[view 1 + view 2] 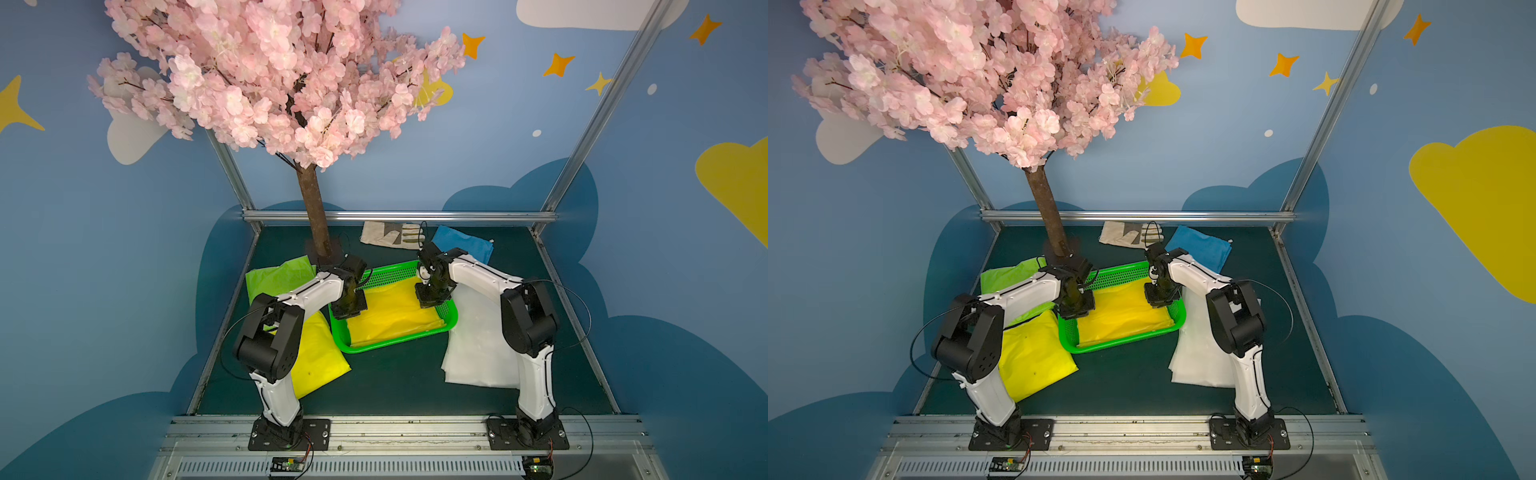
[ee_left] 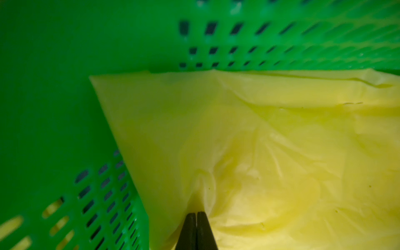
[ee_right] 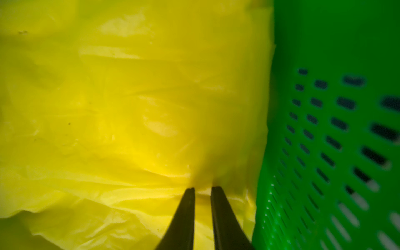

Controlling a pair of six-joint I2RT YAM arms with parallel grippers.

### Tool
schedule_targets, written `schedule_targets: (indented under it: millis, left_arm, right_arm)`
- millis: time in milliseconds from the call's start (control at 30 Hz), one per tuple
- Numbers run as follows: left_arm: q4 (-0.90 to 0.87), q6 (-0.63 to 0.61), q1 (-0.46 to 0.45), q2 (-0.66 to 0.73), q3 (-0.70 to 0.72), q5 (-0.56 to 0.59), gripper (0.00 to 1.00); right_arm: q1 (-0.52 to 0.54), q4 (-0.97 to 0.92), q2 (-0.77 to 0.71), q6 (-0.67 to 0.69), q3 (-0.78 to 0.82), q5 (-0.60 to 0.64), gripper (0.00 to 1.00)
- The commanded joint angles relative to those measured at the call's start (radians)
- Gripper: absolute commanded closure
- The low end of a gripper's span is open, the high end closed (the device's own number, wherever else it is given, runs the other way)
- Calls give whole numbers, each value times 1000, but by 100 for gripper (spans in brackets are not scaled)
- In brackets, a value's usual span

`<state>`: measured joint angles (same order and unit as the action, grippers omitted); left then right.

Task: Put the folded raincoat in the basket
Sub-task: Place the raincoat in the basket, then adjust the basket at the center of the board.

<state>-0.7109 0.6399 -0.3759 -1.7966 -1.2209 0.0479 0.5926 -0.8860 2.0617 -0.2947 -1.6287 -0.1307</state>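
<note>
Yellow raincoat (image 1: 395, 316) | inside basket (image 1: 395, 341) | edges touching walls, one corner bare

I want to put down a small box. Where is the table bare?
Bare mat lies in front of the basket, between the yellow raincoat on the table and the white raincoat. A narrow strip runs along the table's right edge. Crowded: the basket, where the left gripper and the right gripper are down at the folded raincoat.

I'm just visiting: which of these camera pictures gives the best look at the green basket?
A top view: the basket shows nearly whole, holding the yellow raincoat, though the arms hide two corners. Both wrist views show only close, blurred bits of its perforated wall.
</note>
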Motion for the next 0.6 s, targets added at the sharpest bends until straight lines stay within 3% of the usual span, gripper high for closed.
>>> schedule_targets:
  millis: [0, 167, 300, 400, 567]
  left_arm:
    - [-53, -46, 18, 34, -54, -2, 79]
    - [-93, -74, 36, 112, -94, -52, 66]
    - [-60, -79, 34, 230, -33, -168, 54]
    - [-31, -65, 29, 309, 30, -247, 52]
    - [0, -39, 21, 426, 131, -272, 50]
  right_arm:
    - [-9, -17, -141, 29, 2, 32, 64]
    - [-58, -37, -266, 48, 23, 63, 50]
    - [-86, -79, -302, 57, 38, 174, 42]
    - [-93, -121, -261, 69, 27, 198, 42]
    - [-84, -136, -186, 79, 16, 151, 49]
